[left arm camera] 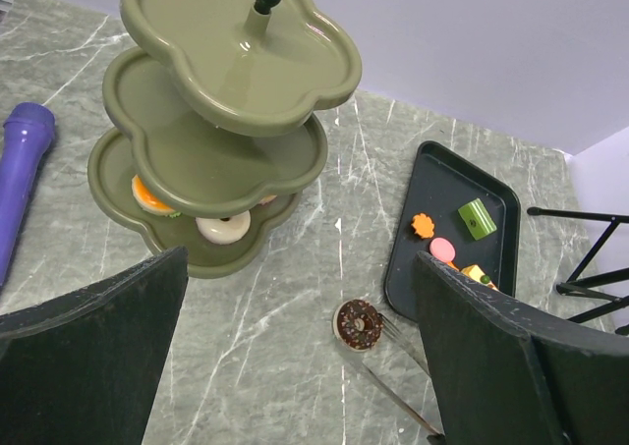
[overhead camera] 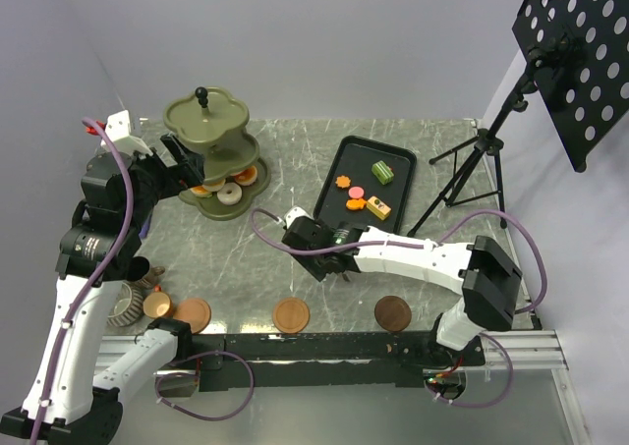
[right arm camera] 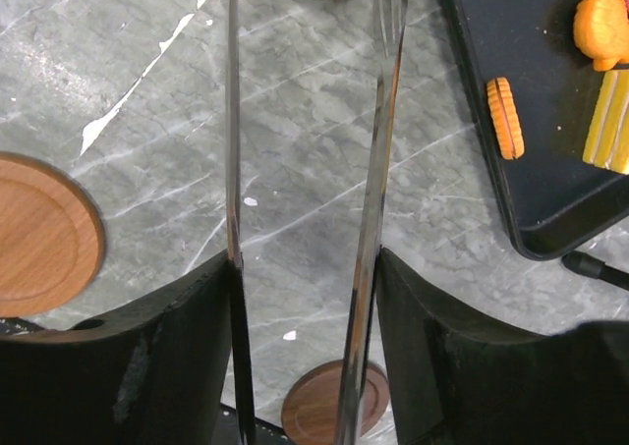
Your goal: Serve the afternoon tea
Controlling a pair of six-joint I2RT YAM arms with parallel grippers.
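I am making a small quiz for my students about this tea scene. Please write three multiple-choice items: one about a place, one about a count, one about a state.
1. Where does the brown doughnut lie?
A) on the table, just outside the black tray
B) inside the black tray
C) on the top tier of the olive-green stand

2. How many tiers has the olive-green stand?
A) two
B) three
C) four

3. What is the right gripper doing?
A) hanging open and empty
B) gripping the brown doughnut
C) gripping the metal tongs

Answers:
1 A: the left wrist view shows it on marble next to the tray's corner.
2 B: three plates sit stacked under the black knob.
3 C: both tong arms run between its fingers.
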